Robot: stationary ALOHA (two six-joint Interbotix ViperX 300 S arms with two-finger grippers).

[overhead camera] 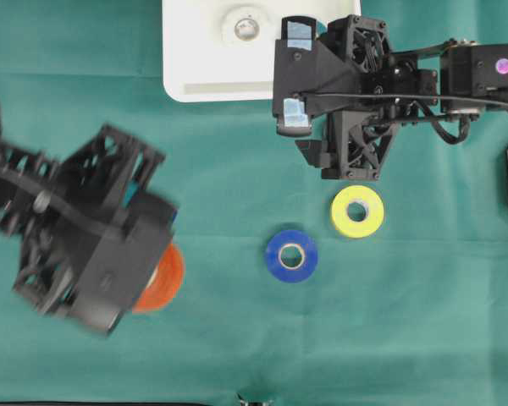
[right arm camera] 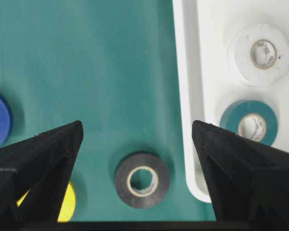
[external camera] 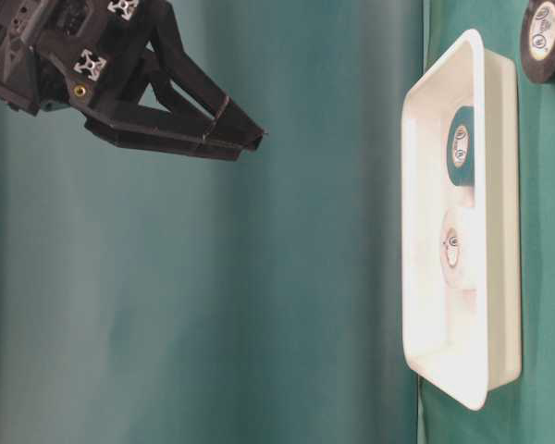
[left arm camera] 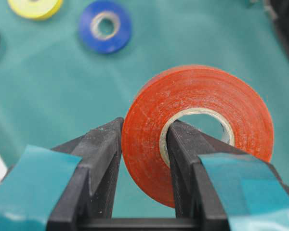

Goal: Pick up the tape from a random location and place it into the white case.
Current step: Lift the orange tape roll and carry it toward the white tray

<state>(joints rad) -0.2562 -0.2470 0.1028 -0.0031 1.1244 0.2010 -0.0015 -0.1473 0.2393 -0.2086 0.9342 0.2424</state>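
Observation:
My left gripper (left arm camera: 144, 127) is shut on an orange tape roll (left arm camera: 197, 125); one finger presses its outer face and the other sits inside the core. The roll hangs above the green cloth. In the overhead view the orange tape (overhead camera: 165, 277) shows at the lower left, half under the blurred left arm. The white case (overhead camera: 212, 80) lies at the top middle, with its rim (right arm camera: 183, 72) also in the right wrist view. It holds a white roll (right arm camera: 262, 53) and a teal roll (right arm camera: 249, 126). My right gripper (overhead camera: 296, 74) hangs open and empty beside the case.
A blue roll (overhead camera: 291, 255) and a yellow roll (overhead camera: 358, 211) lie flat on the cloth right of centre. A black roll (right arm camera: 141, 180) lies just outside the case rim, below the right gripper's open jaws. The right arm (overhead camera: 406, 76) reaches in from the right edge.

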